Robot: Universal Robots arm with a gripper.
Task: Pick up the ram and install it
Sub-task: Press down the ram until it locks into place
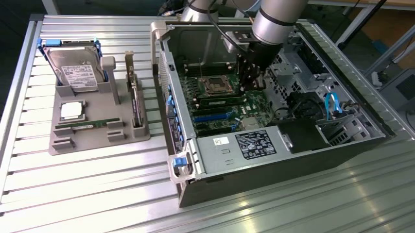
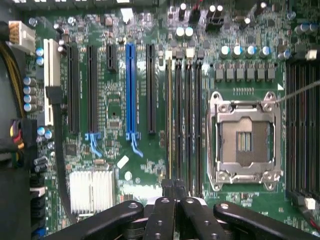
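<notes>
One ram is sitting edge-up in its slot while the gripper, jaws pressed together, is bearing on its end, seemingly to seat it.

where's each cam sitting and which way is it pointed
Exterior view: off the arm, raised, looking down on the open computer case, the parts tray at the exterior view's left, and the arm reaching into the case.
Wrist view: on the wrist, facing the motherboard, with the shut gripper at the picture's edge.
Shared: the empty processor socket and the memory slots.
</notes>
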